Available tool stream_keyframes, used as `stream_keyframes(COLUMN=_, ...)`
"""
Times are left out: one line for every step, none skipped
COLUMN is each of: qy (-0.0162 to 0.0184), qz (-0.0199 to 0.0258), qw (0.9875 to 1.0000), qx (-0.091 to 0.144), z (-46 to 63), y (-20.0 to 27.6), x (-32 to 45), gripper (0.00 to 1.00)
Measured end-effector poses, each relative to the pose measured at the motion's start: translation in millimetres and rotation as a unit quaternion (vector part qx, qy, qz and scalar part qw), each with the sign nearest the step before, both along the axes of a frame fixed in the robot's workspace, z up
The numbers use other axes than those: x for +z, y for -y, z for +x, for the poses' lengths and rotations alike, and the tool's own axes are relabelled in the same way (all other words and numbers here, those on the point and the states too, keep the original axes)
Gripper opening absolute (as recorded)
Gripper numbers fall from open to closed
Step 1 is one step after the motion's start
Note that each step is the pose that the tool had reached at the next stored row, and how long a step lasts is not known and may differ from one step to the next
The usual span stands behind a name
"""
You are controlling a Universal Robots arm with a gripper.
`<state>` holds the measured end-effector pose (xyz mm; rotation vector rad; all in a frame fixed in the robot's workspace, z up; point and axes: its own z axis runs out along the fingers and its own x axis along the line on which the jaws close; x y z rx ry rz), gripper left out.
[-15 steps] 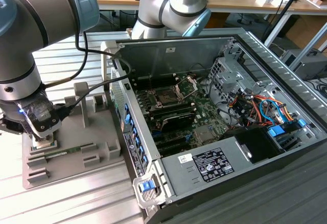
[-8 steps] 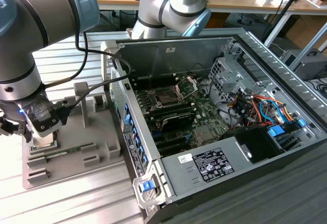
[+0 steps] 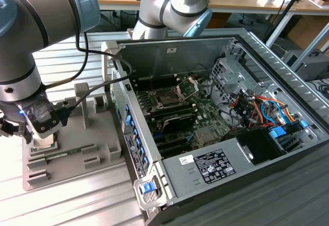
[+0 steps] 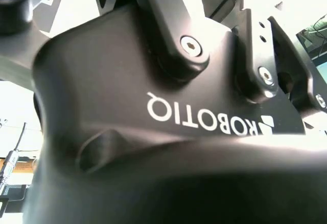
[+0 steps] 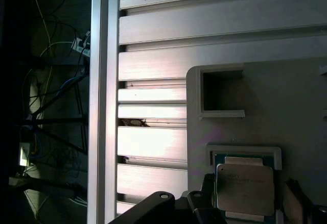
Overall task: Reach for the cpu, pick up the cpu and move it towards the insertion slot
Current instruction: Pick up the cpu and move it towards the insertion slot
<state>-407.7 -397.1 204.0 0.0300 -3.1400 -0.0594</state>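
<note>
I am at the reaching step. My jaws stand released on both sides of the cpu [image 5: 244,189], which lies in its grey holder [image 5: 286,106] on the desk [image 5: 153,45], well apart from the insertion slot [image 3: 167,98]. I judge a grasp needs even closing on its edges.

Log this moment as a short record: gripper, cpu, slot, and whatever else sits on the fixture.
gripper: low over the grey fixture, at the exterior view's left
cpu: at the fixture's framed nest, right by the gripper in the first wrist view
insertion slot: on the motherboard inside the open computer case, well apart from the gripper
memory stick: lying flat on the fixture
</note>
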Motion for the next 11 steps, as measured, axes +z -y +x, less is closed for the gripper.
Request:
stream_keyframes(qy=0.0000, qz=0.0000, qw=1.0000, qx=0.000, z=0.0, y=0.0, x=0.0, gripper=0.60)
stream_keyframes(qy=0.0000, qz=0.0000, qw=1.0000, qx=0.000, z=0.0, y=0.0, x=0.0, gripper=0.60)
stream_keyframes(qy=0.0000, qz=0.0000, qw=1.0000, qx=0.000, z=0.0, y=0.0, x=0.0, gripper=0.60)
stream_keyframes(qy=0.0000, qz=0.0000, qw=1.0000, qx=0.000, z=0.0, y=0.0, x=0.0, gripper=0.61)
stream_keyframes(qy=0.0000, qz=0.0000, qw=1.0000, qx=0.000, z=0.0, y=0.0, x=0.0, gripper=0.67)
stream_keyframes(qy=0.0000, qz=0.0000, qw=1.0000, qx=0.000, z=0.0, y=0.0, x=0.0, gripper=0.67)
stream_keyframes(qy=0.0000, qz=0.0000, qw=1.0000, qx=0.000, z=0.0, y=0.0, x=-0.1, gripper=0.67)
stream_keyframes(qy=0.0000, qz=0.0000, qw=1.0000, qx=0.000, z=0.0, y=0.0, x=-0.1, gripper=0.67)
stream_keyframes(qy=0.0000, qz=0.0000, qw=1.0000, qx=0.000, z=0.0, y=0.0, x=-0.1, gripper=0.67)
stream_keyframes(qy=0.0000, qz=0.0000, qw=1.0000, qx=0.000, z=0.0, y=0.0, x=-0.1, gripper=0.67)
stream_keyframes(qy=0.0000, qz=0.0000, qw=1.0000, qx=0.000, z=0.0, y=0.0, x=-0.1, gripper=0.67)
